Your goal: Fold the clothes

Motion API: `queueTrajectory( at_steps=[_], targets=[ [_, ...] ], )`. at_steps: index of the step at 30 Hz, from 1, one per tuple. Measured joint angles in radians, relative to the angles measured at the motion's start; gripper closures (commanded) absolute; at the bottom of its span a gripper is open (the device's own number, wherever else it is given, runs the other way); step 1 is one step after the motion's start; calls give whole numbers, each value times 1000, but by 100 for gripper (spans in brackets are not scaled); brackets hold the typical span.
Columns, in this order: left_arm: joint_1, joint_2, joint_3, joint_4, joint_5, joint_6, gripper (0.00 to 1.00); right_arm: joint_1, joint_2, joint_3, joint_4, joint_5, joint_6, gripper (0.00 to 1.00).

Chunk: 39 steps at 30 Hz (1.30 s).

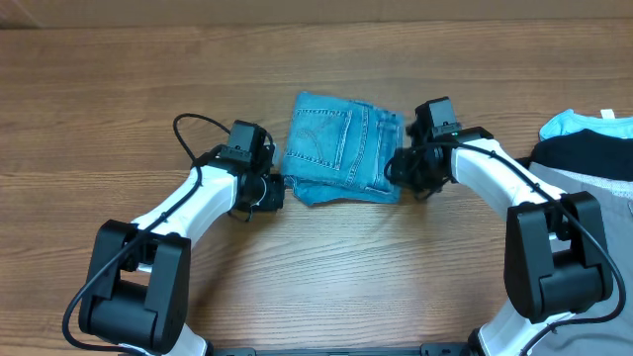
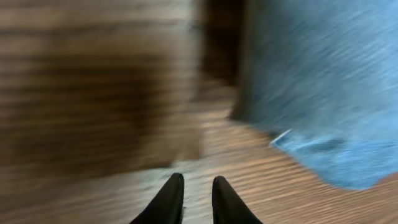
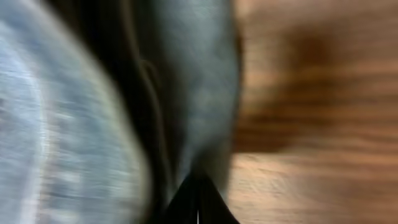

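Observation:
The clothes in work are light-blue denim jeans (image 1: 341, 148), folded into a compact stack at the table's middle with a stitched back pocket facing up. My left gripper (image 1: 274, 190) sits low at the stack's left lower corner. In the left wrist view its fingers (image 2: 169, 200) stand a narrow gap apart over bare wood, with the jeans (image 2: 323, 93) ahead to the right. My right gripper (image 1: 400, 168) presses against the stack's right edge. Its tips (image 3: 198, 185) are together against the blurred denim (image 3: 62, 124); I see no cloth between them.
A pile at the right table edge holds a pale-blue top (image 1: 572, 122), a black garment (image 1: 584, 153) and grey trousers (image 1: 613, 193). Wooden table (image 1: 119, 89) surrounds the jeans. Both wrist views are motion-blurred.

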Motion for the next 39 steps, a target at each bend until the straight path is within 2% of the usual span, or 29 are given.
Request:
queueTrajectory(
  at_steps=[1,2,4,7,10,14,17,24,26,28,31,32,33,34,39],
  targets=[
    [6,0,4,-21,-1,-1,62,-5,0,8,-40,7,-11,86],
    [15,0,14,-63,7,-2,52,-13,0,23,-96,9,-24,74],
    [55,-10,58,-121,58,4,40,-41,-2,84,-182,5,-68,60],
    [92,-34,134,-125,133,16,21,-55,-31,146,-221,-20,-112,51],
    [121,-64,205,-65,187,19,7,-55,-97,173,-222,-58,-132,49],
    [143,-62,230,63,252,19,3,-54,-199,186,-224,-132,-150,48],
    [149,17,231,154,322,17,3,-54,-237,186,-233,-184,-157,48],
    [151,312,232,343,556,-34,15,-54,-277,186,-251,-274,-164,48],
    [154,343,250,373,614,-47,20,-54,-280,186,-257,-283,-164,48],
    [152,362,259,384,639,-59,33,-54,-281,186,-264,-289,-164,47],
    [138,380,262,386,660,-74,62,-54,-281,186,-267,-292,-164,47],
    [132,385,262,386,659,-80,73,-54,-281,186,-267,-293,-164,47],
    [127,386,262,387,658,-87,88,-54,-281,186,-267,-293,-164,47],
    [126,386,262,390,659,-88,96,-54,-281,186,-267,-293,-164,48],
    [129,386,266,415,676,-86,96,-54,-281,186,-269,-293,-164,47]
  ],
)
